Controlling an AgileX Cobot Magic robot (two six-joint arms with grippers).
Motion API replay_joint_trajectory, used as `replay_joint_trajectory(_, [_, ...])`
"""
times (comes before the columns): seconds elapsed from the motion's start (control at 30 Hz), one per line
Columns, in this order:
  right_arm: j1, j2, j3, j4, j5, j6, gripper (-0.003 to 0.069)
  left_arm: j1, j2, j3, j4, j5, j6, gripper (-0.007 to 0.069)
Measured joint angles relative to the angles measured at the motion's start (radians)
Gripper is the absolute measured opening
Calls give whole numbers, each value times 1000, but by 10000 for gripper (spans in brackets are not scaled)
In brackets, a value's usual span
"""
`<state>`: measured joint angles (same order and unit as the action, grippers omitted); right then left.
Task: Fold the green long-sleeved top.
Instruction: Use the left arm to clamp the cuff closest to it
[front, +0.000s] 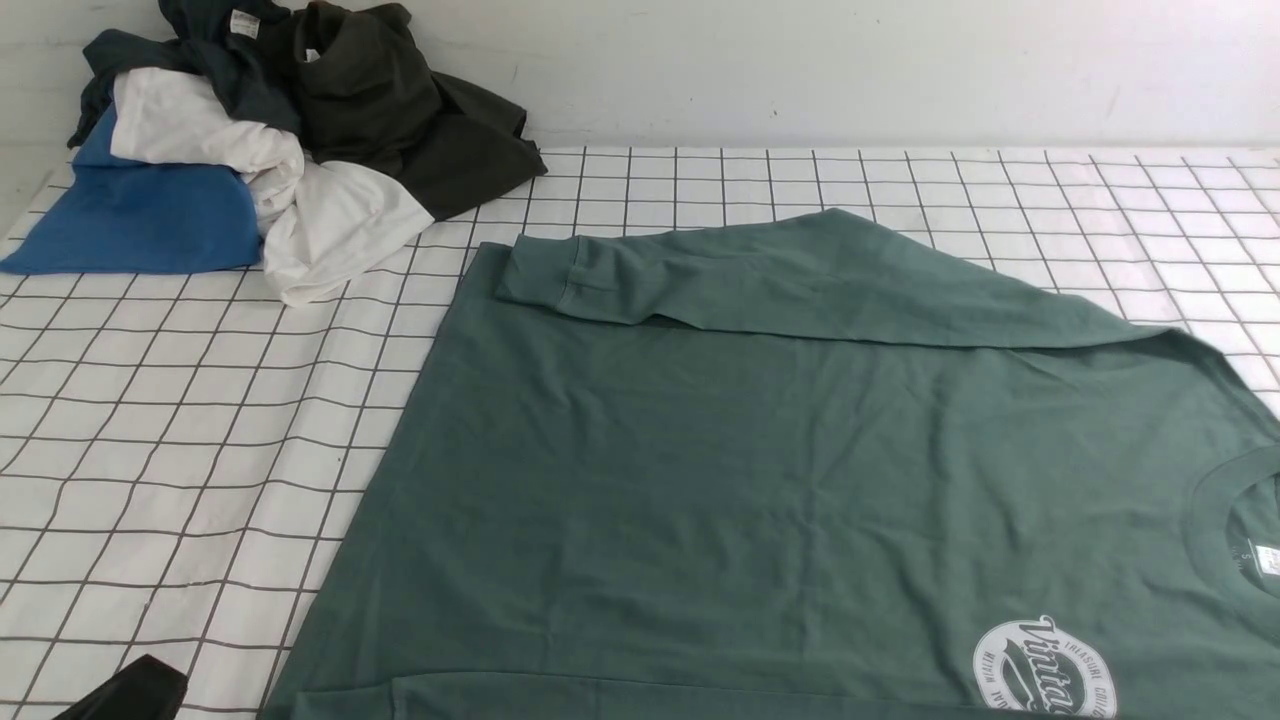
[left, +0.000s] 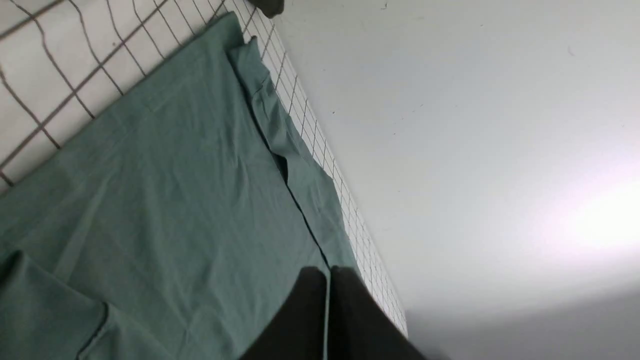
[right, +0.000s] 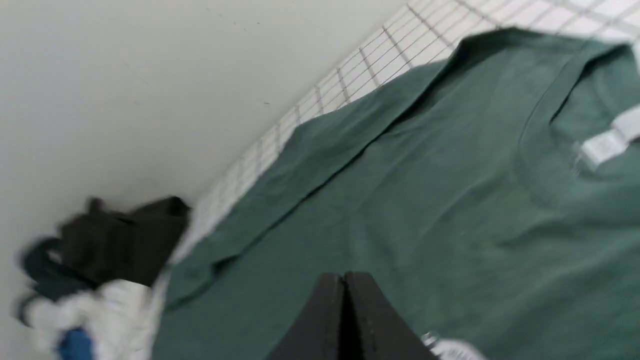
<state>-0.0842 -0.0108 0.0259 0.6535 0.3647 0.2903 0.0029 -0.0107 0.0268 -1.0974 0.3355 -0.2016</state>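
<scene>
The green long-sleeved top (front: 750, 450) lies flat on the checked table, chest up. Its ribbed neck (front: 1225, 520) is at the right and its white round logo (front: 1045, 670) at the near right. The far sleeve (front: 800, 285) is folded across the body, with its cuff (front: 545, 275) pointing left. My left gripper (left: 327, 272) is shut and empty over the top (left: 175, 200), and its dark body (front: 135, 690) shows at the near left of the front view. My right gripper (right: 344, 276) is shut on nothing above the top (right: 425, 200), and the front view does not show it.
A pile of other clothes sits at the back left: a blue garment (front: 140, 220), a white one (front: 300, 210) and a dark olive-black one (front: 420, 120). The checked table cloth (front: 180, 420) ends at a pale wall (front: 800, 70) behind.
</scene>
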Motion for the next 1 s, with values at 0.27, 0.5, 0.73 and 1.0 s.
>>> replay_joint_trajectory(0.27, [0,0,-1,271,-15,-34,-15,0,0,-29,-17,81,328,-7])
replay_joint_trajectory(0.5, [0,0,-9,261,-35,-268,-15,0,44,-224,104,123,689,-7])
replay_joint_trajectory(0.73, [0,104,-264,109,-39,-615,-15,0,380,-503,623,368,588,-7])
replay_joint_trajectory(1.0, [40,601,-695,-206,415,-691,-15,-100,795,-804,1061,743,320,2])
